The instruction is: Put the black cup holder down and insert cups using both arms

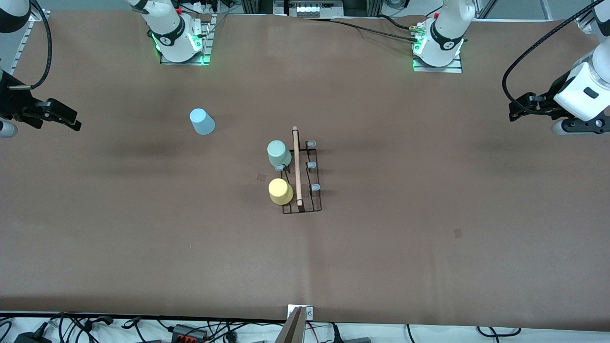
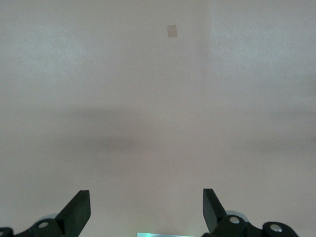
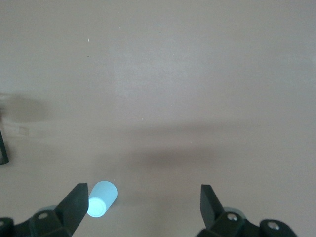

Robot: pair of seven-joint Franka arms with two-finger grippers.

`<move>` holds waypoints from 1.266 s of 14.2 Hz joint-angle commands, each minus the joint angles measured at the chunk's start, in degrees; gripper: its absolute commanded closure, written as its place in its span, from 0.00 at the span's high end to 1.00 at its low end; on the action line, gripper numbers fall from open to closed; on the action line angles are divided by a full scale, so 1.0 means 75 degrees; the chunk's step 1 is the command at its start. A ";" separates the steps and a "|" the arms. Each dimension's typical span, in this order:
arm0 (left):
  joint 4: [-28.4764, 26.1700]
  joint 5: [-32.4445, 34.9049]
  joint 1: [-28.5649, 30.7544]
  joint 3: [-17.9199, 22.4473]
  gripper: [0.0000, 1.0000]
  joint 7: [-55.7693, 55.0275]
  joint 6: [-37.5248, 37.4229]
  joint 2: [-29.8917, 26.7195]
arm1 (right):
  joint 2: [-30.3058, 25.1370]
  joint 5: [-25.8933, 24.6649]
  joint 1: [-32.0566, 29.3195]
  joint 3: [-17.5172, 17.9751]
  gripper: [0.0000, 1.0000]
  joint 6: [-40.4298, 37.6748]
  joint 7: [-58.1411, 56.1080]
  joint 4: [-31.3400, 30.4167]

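The black cup holder [image 1: 302, 176] stands mid-counter, its wooden rod [image 1: 296, 166] running lengthwise from the robots' bases toward the front camera, so pegs face each arm's end. The mint cup [image 1: 279, 153] and the yellow cup [image 1: 280, 191] sit upside down on pegs along the right arm's side. The blue cup [image 1: 202, 121] stands on the counter [image 1: 429, 200], toward the right arm's end (likely that arm's pickup). The right tool [image 3: 143, 205] waits spread wide over that end; the left tool [image 2: 146, 207], equally spread and empty, hovers over bare counter at its own end.

Brown table [image 1: 429, 247] — cables [image 1: 95, 326] along near edge.
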 commanded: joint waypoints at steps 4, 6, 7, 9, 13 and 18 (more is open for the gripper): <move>-0.0013 -0.0147 0.0017 0.0044 1.00 0.0223 0.0049 -0.0008 | -0.0101 -0.0100 0.0035 -0.0007 1.00 -0.0023 -0.0126 0.0137; -0.0013 -0.0147 0.0017 0.0044 1.00 0.0223 0.0049 -0.0008 | -0.0101 -0.0100 0.0047 -0.0007 1.00 -0.0069 -0.0114 0.0161; -0.0013 -0.0158 0.0017 0.0032 1.00 0.0223 0.0049 -0.0008 | -0.0101 -0.0100 0.0059 -0.0007 1.00 -0.0116 -0.0103 0.0161; -0.0013 -0.0158 0.0017 0.0044 1.00 0.0223 0.0049 -0.0008 | -0.0101 -0.0100 0.0001 0.0016 1.00 -0.0128 -0.0091 0.0161; -0.0013 -0.0147 0.0028 0.0032 1.00 0.0223 0.0049 -0.0008 | -0.0101 -0.0088 -0.0305 0.0391 1.00 -0.0140 -0.0091 0.0149; -0.0013 -0.0147 0.0040 0.0044 1.00 0.0281 0.0049 0.0004 | -0.0159 -0.0100 -0.0305 0.0344 1.00 -0.0398 -0.0091 0.0149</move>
